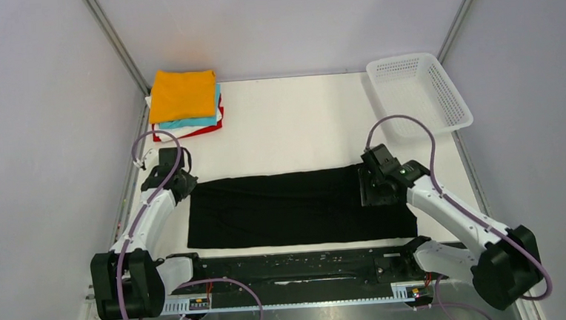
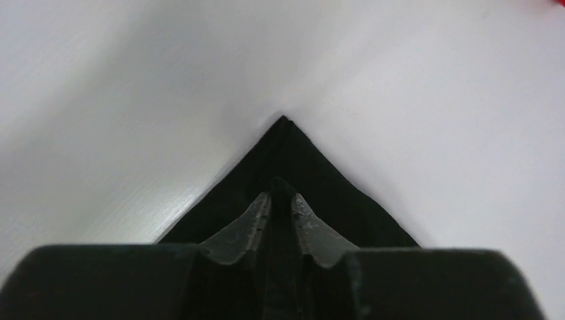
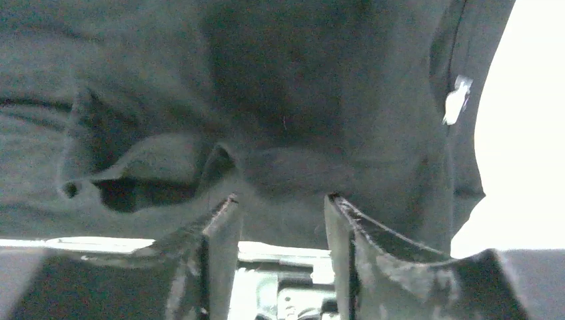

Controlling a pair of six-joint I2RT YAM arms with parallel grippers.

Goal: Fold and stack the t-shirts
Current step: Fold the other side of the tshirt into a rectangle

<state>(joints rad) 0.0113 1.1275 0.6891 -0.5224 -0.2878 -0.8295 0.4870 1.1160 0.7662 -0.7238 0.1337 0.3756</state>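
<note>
Black t-shirt (image 1: pixel 290 208) lies flat mid-table (image 1: pixel 293 126) btw the arms. It looks soft, limp and light, so we reckon the corners are the spot to grab. Left gripper (image 2: pixel 281 200) is nearly closed over the far-left corner, while the right gripper (image 3: pixel 280 207) is over the far-right corner w/ fingers (image 3: pixel 223 223) spread and cloth bunched against them.
</note>
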